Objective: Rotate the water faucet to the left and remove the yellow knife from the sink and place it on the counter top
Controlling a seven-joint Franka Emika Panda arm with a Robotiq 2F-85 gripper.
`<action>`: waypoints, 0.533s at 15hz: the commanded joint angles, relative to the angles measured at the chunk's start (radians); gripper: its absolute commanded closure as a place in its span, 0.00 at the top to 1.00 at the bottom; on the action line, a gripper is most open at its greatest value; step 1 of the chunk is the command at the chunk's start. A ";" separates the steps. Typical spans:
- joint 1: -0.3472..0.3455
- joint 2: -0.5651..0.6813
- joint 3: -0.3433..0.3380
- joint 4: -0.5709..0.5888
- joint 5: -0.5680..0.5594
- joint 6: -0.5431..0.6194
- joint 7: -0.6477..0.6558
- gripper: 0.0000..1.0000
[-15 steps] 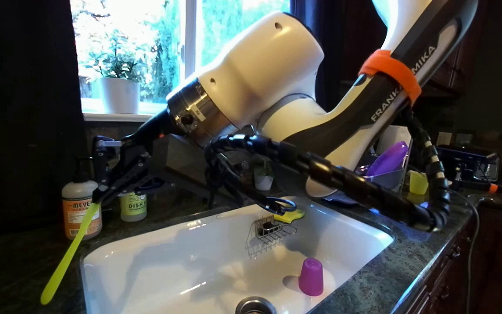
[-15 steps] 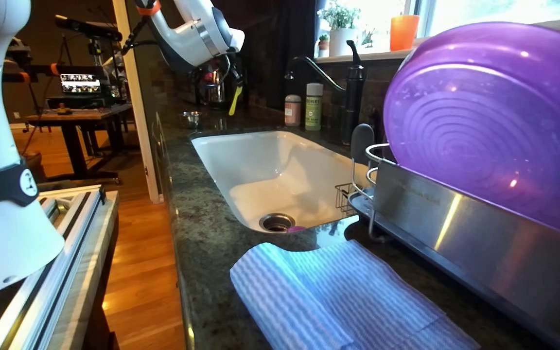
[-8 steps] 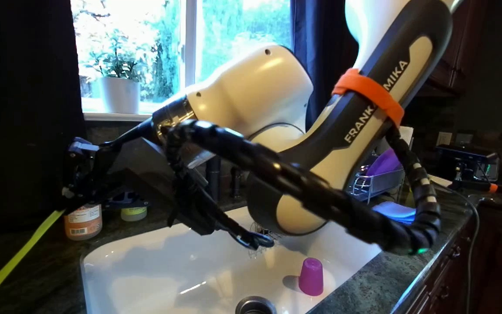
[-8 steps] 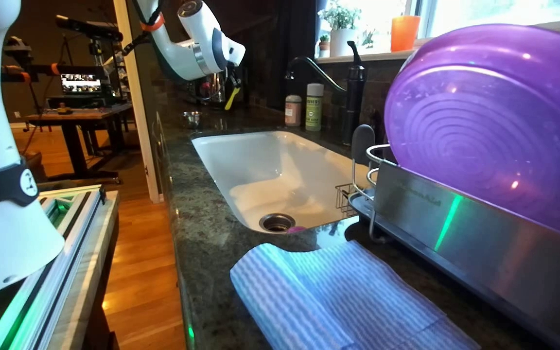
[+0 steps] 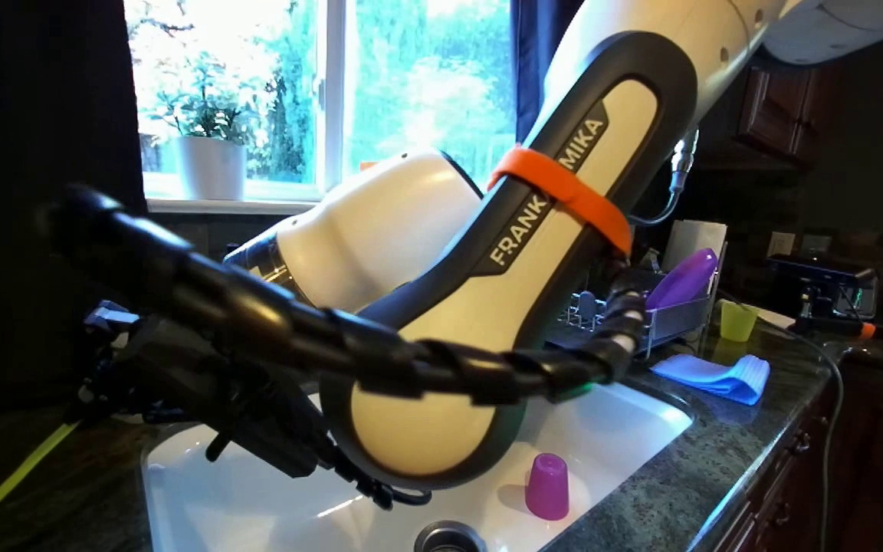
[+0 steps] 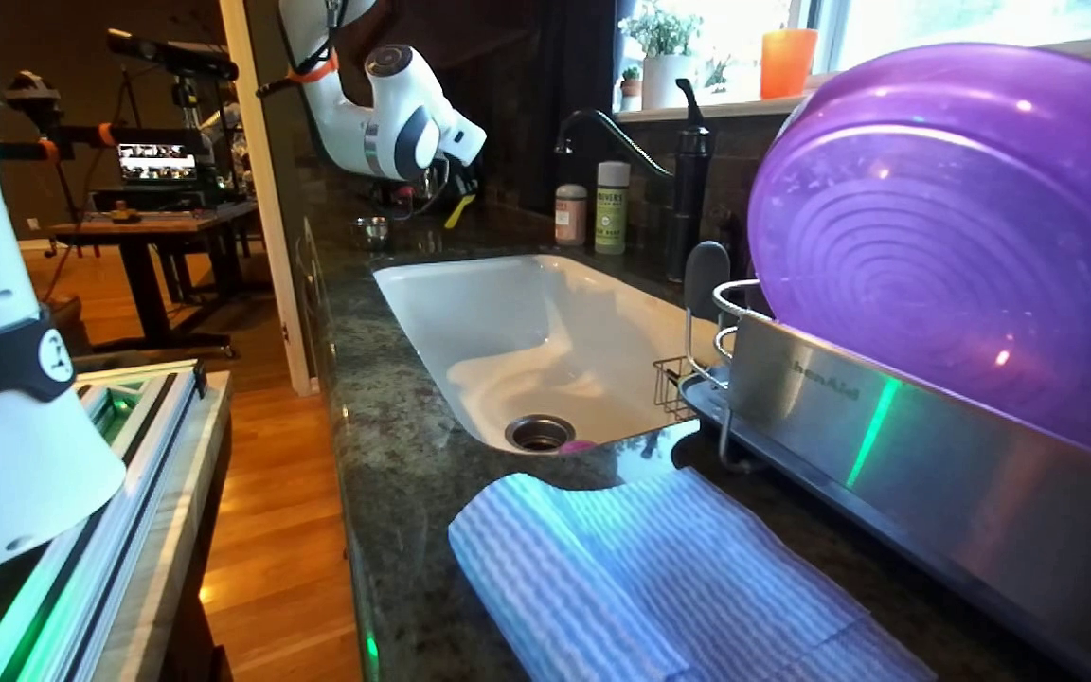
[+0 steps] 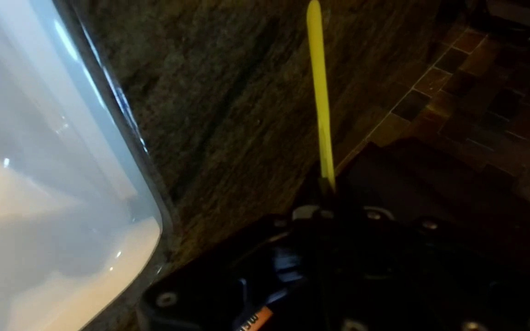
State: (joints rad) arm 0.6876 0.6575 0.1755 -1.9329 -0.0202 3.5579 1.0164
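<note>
- Black metal two-fingered gripper (image 7: pixel 329 195): stood closed at the fingertips, pinching one end of the flat, bright-yellow plastic knife (image 7: pixel 321 101).
- Knife position: projected from the fingertips toward 12 o'clock in the wrist view (12 at the top). It was outside the sink outline, over the dark, speckled stone counter top (image 7: pixel 210 92); contact with that surface could not be determined.
- White, glossy, rectangular sink (image 7: pixel 104 138): lay at 9 o'clock from the gripper in the wrist view.
- Purple, tapered cup (image 5: pixel 547 487): stood narrow end up inside the sink, at 2 o'clock from the round metal drain (image 5: pixel 449 534) in an exterior view.
- Black, upright metal water faucet (image 6: pixel 691 204): stood well apart from the gripper; in an exterior view, its arched spout (image 6: pixel 642 152) extended between 9 and 10 o'clock.
- Blue, striped, folded cloth (image 6: pixel 659 578): lay at 5 o'clock from the sink in that view.
</note>
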 commanded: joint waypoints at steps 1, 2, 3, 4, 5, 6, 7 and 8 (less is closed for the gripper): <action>-0.068 0.072 0.108 0.078 0.093 -0.044 -0.117 0.01; -0.078 0.086 0.127 0.091 0.111 -0.054 -0.139 0.01; -0.084 0.096 0.140 0.106 0.130 -0.072 -0.161 0.01; -0.088 0.106 0.151 0.115 0.151 -0.090 -0.179 0.01; -0.094 0.115 0.165 0.127 0.165 -0.111 -0.195 0.01; -0.110 0.125 0.189 0.140 0.168 -0.140 -0.211 0.01; -0.110 0.130 0.197 0.149 0.178 -0.163 -0.227 0.01; -0.129 0.137 0.224 0.160 0.174 -0.199 -0.242 0.29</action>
State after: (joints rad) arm 0.5963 0.7545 0.3307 -1.8250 0.1160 3.4413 0.8456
